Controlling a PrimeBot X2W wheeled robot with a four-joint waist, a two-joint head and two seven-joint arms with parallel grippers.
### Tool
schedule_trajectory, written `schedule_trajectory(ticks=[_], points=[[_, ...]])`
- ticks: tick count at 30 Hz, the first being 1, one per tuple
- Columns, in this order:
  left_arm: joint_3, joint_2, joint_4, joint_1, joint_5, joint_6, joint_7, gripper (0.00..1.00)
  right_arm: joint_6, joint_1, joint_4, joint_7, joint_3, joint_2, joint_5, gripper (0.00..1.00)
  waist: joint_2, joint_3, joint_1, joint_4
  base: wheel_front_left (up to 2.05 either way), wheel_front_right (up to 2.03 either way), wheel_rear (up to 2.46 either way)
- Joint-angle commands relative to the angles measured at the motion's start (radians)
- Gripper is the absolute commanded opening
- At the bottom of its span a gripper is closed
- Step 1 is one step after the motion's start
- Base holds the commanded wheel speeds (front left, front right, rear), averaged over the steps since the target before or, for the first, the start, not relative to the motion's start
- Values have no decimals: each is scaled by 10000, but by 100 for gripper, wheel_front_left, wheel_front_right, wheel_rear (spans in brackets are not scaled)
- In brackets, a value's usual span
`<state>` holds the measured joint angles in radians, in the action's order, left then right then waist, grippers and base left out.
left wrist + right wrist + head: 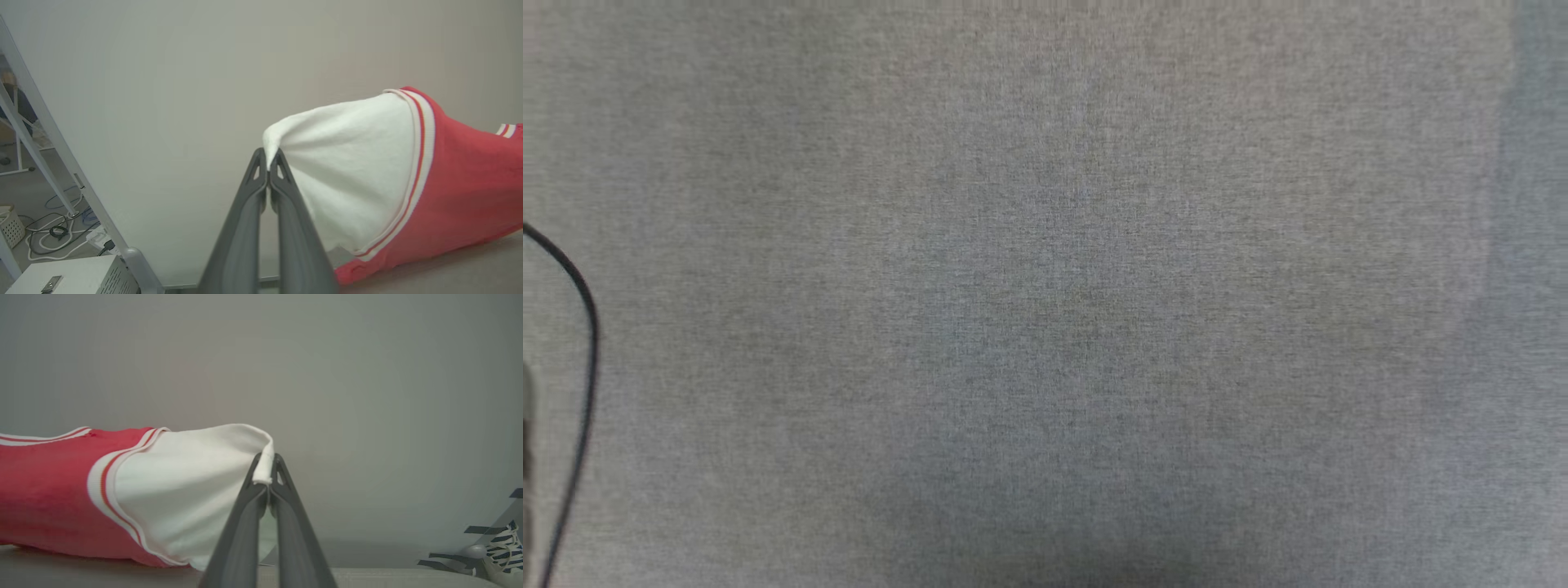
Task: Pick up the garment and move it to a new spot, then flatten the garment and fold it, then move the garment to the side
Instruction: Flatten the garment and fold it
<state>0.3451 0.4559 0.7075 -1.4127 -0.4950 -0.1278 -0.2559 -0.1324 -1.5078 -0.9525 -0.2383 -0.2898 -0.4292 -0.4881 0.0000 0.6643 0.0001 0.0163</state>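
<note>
My left gripper [268, 165] is clamped tight on a white sleeve tip of the garment [466, 175], whose red body stretches off to its right. My right gripper [267, 473] is pinched closed on the other sleeve's hem, with the shirt on its left.

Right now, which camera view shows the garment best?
The left wrist view: the garment looks largest, its white sleeve pinched by the left gripper. The right wrist view shows the other sleeve in the right gripper. The head view faces a grey surface.

garment [461, 175]: 1 | left end effector [267, 158]: 1 | right end effector [267, 462]: 1 | cable [593, 327]: 1
</note>
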Motion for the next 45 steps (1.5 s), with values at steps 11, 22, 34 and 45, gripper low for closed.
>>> schedule_trajectory(ticks=[11,22,34,45], points=[[691,-47,-472,4949,-920,-27,-57,0,17,4793,1179,-14,-1120,-1147,-2448,0,0,-2728,-1,130,0,0,0],[1531,61,-573,8419,-1770,-28,180,0,17,8403,2304,293,-2098,-2001,-3748,0,0,-4612,-1,128,0,0,0],[1987,609,-1146,10733,-2472,-16,1190,0,17,11120,3326,1739,-2894,-2769,-4408,0,0,-6127,-1,104,0,0,0],[2274,1449,-3138,12849,-3435,256,2919,0,17,13445,5127,3773,-2656,-3459,-5360,0,0,-6907,-1,84,0,0,0]])
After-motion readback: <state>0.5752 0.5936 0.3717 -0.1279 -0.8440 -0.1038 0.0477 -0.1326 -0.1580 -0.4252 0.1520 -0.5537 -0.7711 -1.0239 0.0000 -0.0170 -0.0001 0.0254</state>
